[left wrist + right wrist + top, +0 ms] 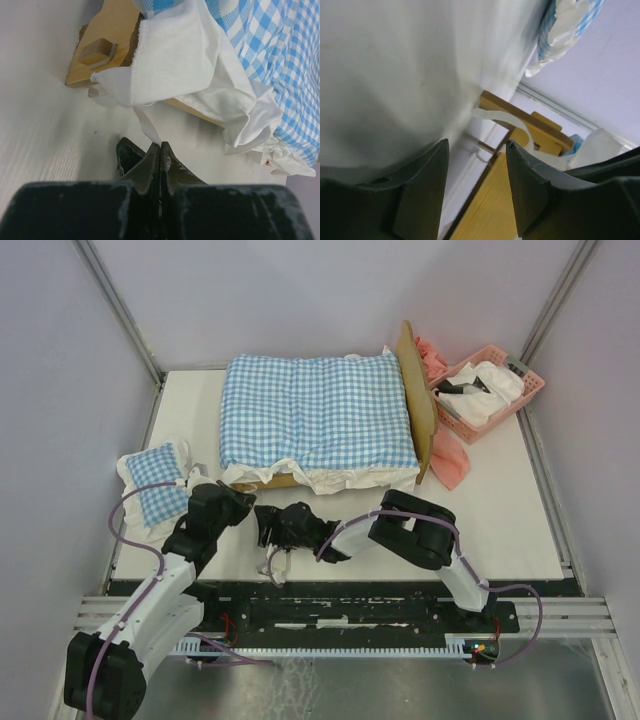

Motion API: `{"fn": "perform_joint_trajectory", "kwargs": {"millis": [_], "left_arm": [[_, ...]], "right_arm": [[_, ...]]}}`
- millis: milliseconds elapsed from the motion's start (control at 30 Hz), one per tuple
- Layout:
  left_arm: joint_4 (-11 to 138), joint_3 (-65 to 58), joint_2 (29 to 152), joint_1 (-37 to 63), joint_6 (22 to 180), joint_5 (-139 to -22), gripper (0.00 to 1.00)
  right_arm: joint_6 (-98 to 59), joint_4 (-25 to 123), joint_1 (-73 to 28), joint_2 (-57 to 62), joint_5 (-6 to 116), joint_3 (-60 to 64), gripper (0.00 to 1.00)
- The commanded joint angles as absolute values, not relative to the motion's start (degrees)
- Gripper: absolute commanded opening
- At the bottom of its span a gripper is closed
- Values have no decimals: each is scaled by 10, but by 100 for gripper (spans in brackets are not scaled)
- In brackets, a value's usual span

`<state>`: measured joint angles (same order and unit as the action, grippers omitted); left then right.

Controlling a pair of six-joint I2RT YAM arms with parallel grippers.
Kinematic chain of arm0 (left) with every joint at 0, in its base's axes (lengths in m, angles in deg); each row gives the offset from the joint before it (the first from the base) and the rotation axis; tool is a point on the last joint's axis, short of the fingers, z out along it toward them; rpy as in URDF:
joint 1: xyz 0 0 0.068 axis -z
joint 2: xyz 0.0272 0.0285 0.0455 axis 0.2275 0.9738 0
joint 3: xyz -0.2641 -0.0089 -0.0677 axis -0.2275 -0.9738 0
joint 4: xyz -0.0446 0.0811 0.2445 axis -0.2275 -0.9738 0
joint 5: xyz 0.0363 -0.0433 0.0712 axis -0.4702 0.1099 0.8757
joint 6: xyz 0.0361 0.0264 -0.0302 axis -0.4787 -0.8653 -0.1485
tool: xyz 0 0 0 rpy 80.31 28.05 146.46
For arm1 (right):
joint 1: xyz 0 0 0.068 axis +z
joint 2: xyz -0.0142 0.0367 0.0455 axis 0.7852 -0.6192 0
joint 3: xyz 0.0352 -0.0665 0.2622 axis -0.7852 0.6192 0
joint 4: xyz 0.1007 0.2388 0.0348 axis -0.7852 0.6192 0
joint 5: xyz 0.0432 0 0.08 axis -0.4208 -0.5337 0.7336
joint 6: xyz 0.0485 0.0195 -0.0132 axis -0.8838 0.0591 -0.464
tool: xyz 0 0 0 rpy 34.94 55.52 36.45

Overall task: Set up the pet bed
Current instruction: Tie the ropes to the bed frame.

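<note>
You find no readable brand or label here; the only mark is a tiny red speck (268,163) on the white frill (185,60), too small to make out.

Your pet bed (102,30) sits at the middle of the white table (500,530), towards the back; its headboard (415,405) stands upright at the right end; the blue-and-white checked cushion (315,410) lies on top and hides most of the base; the frill spills over the near rail and down to the table, so only one wooden corner shows in the left wrist view.

Your left gripper (160,150) is closed, the fingers pressed flat together, just in front of that corner; a thin white strip of frill reaches their tips, and you cannot tell whether it is nipped. Your right gripper (476,165) stands moderately apart with nothing between the fingers; light wood of the frame shows beyond the gap; it lies low on the table just beside the left one.

Counting around you: one bed; one large cushion; one small checked pillow (158,490) at the left edge, apart from the bed; one pink basket (507,418) at the back right, holding white cloths (495,380) and a dark object (455,390); pink cloth (452,462) just beside the headboard.
</note>
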<state>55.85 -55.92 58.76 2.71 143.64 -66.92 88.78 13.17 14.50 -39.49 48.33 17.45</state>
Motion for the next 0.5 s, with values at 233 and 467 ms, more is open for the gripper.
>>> {"fn": "perform_joint_trajectory", "kwargs": {"millis": [233,467], "left_arm": [[585,-534,607,22,1408,-700,3],[598,-535,618,23,1410,-708,3]], "right_arm": [[1107,181,143,-469,442,57,59],[1152,231,142,-475,439,27,59]]}}
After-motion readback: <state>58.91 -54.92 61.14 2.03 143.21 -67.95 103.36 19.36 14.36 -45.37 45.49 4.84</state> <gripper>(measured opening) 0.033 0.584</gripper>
